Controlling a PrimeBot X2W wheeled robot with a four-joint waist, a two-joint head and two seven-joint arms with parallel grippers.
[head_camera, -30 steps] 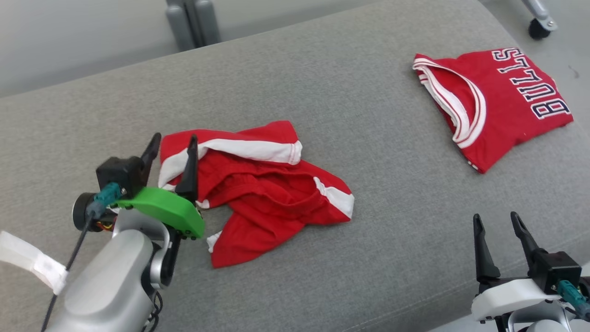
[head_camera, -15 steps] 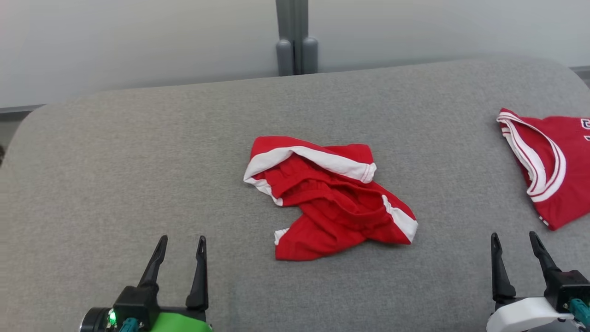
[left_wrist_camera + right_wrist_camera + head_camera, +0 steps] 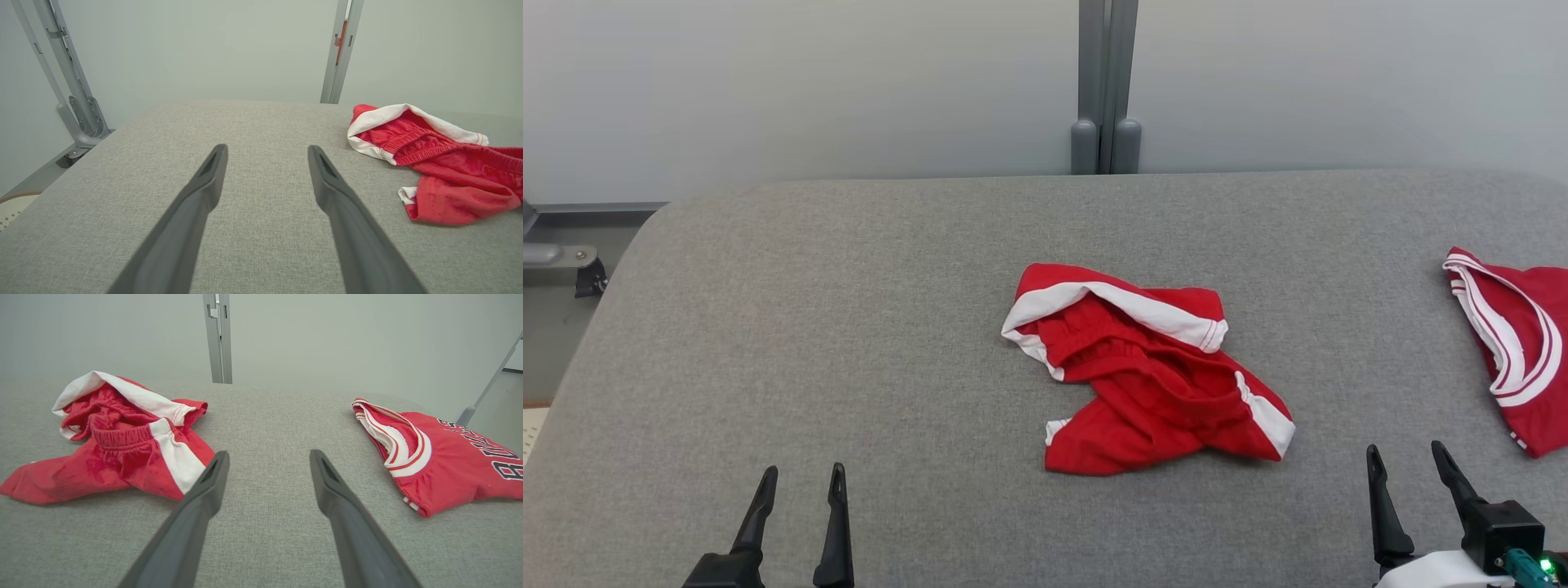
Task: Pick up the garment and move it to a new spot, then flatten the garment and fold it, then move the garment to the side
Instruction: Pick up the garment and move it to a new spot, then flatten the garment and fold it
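Observation:
The garment (image 3: pixel 1152 384) is a crumpled pair of red shorts with white stripes, lying in a heap near the middle of the grey padded surface (image 3: pixel 849 327). My left gripper (image 3: pixel 804 472) stands open at the lower left, well apart from the garment, with nothing between its fingers. In the left wrist view the left gripper (image 3: pixel 267 149) points over bare padding and the garment (image 3: pixel 449 171) lies off to its right. My right gripper (image 3: pixel 1405 449) is open at the lower right. In the right wrist view the right gripper (image 3: pixel 269 454) has the garment (image 3: pixel 122 449) on its left.
A folded red jersey (image 3: pixel 1527 359) with white trim lies at the surface's right edge; its dark lettering shows on the jersey (image 3: pixel 441 465) in the right wrist view. A grey post (image 3: pixel 1104 82) stands behind the far edge. The surface's rounded left corner drops to the floor.
The head camera has swung, shifting the whole picture. My left gripper has drawn back from the garment's left edge to the near left, still open. The garment keeps its shape.

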